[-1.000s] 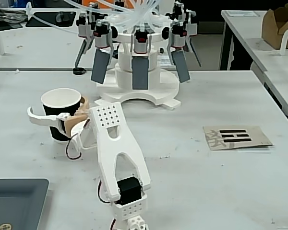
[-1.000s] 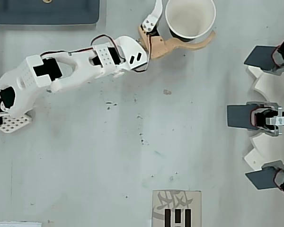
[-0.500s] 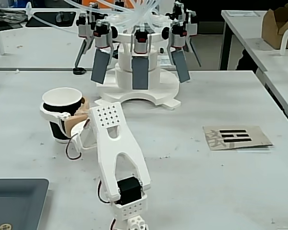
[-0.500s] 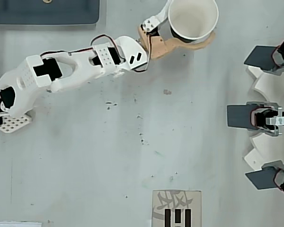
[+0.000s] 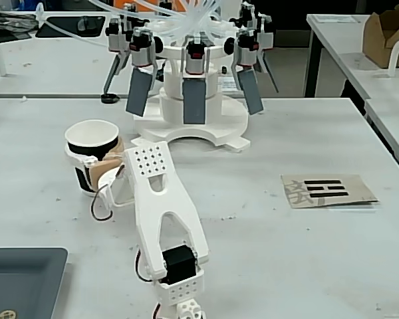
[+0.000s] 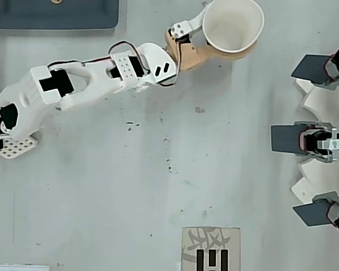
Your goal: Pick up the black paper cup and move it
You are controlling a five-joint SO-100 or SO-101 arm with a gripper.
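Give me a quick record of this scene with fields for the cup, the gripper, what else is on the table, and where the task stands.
cup: black paper cup, upright, white inside, near the table's left side in the fixed view
gripper: gripper shut on the cup, one white and one tan finger wrapped around its wall
cup contact: cannot tell whether it is lifted off the table
other things: card with black bars; dark tray; white machine with grey paddles
task stage: cup grasped, not yet moved away
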